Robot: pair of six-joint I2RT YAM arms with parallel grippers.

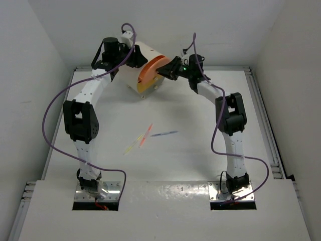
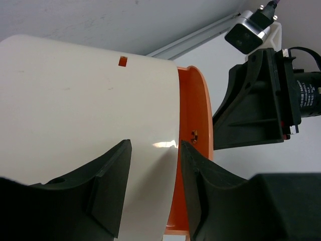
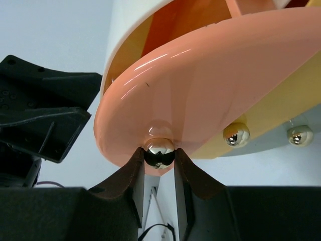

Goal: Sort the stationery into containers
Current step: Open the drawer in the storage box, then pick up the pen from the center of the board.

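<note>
Counted three thin pens loose on the mid tabletop point(image 1: 200, 150), ahead of the arm bases: yellow pen point(image 1: 131, 146), pink pen point(image 1: 146, 134), blue pen point(image 1: 164, 134), near one another and well apart from the cabinet point(image 1: 145, 54). Saw no highlighters in any view. Judged sorting proper as not begun: nothing visibly inside a drawer, with interiors mostly hidden, and all three pens left to pick up and place. Judged the step in hand as opening a container. Farther out, at the back of the tabletop, found both arms at the cabinet. Left end effector point(image 2: 155, 145) set over the cream-white cabinet wall, jaws partway apart, nothing pinched between the fingers; looks like bracing the body, though actual contact cannot be told from the wrist view. Right end effector point(image 3: 159, 156) clenched on the small metal knob point(image 3: 159, 150) of the pink-peach drawer point(image 3: 215, 85), fingers narrow and touching the ball on both sides. Noted that drawer front standing slightly proud of the cabinet, so probably only partly opened. Noted the yellow-orange drawer point(image 3: 296, 90) just beside it, its own knob untouched.
</note>
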